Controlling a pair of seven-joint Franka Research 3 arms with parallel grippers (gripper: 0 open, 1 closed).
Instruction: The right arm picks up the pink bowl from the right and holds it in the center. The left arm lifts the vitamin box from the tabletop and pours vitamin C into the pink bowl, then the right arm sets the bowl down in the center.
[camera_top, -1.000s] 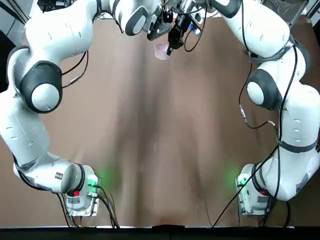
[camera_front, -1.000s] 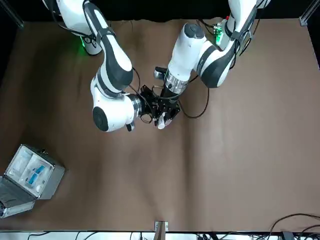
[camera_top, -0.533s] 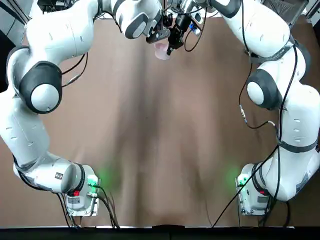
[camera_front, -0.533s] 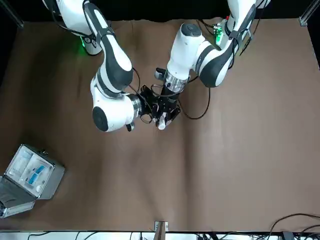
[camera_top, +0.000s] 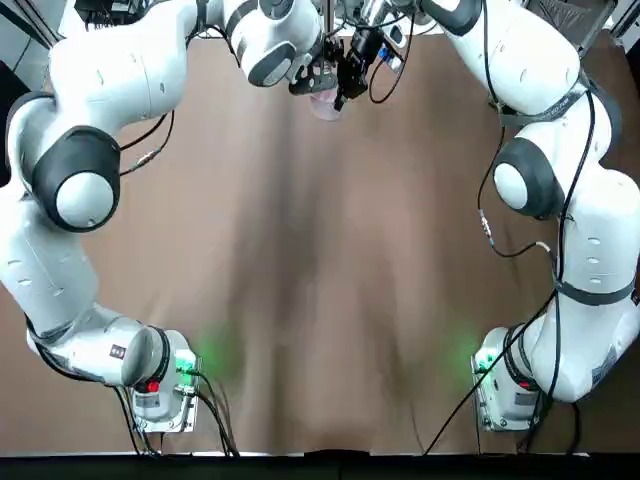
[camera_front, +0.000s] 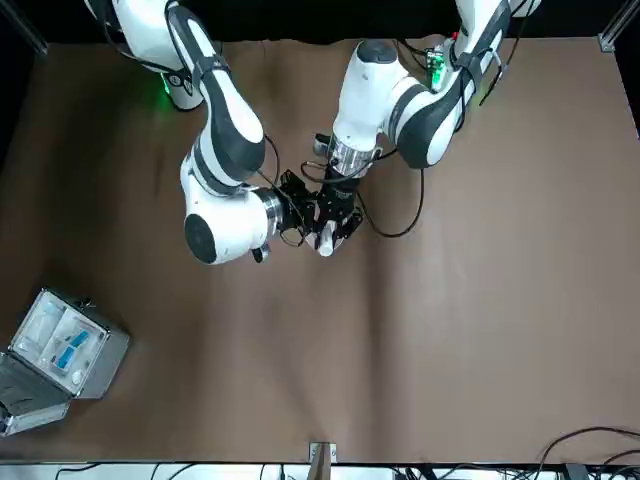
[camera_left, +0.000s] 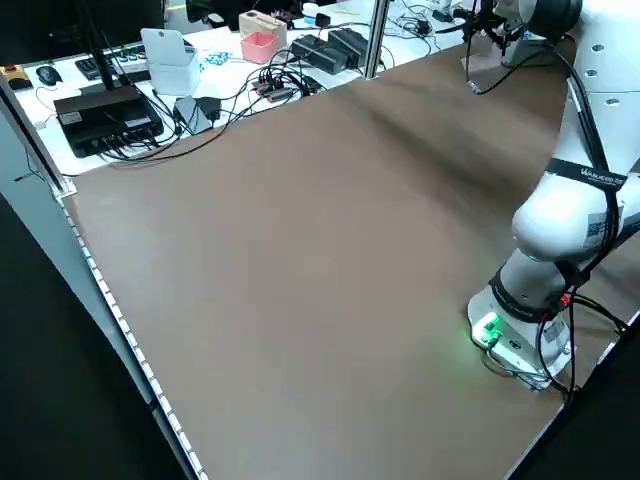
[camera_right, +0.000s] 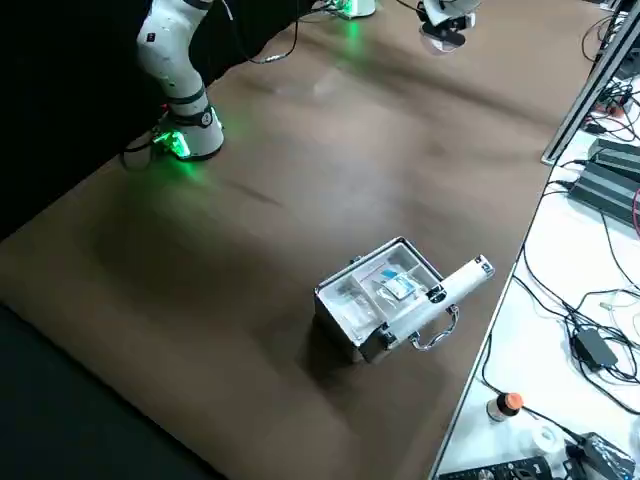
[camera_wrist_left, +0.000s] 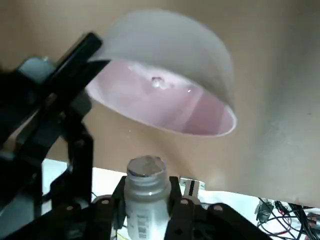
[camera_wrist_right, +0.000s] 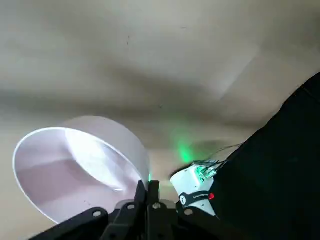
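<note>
In the front view, the arms' dark mounts hid most of the pink bowl (camera_top: 326, 104); the left wrist view cut off the vitamin box's (camera_wrist_left: 147, 210) base.

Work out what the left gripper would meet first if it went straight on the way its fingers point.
Probably the pink bowl: in the left wrist view it lies just beyond the fingertips of the left gripper and the white bottle between them. Depth is unclear, so it might pass beside the rim.

Pair of arms: left arm (camera_top: 115, 75) and right arm (camera_top: 590, 225), white shells, dark grey rounded joints, black cables. Base lights green; left base also red. Left gripper (camera_wrist_left: 147, 205): black, screws beside the jaws. Right gripper (camera_wrist_right: 145, 192): black, apparently screwed behind the jaws.
</note>
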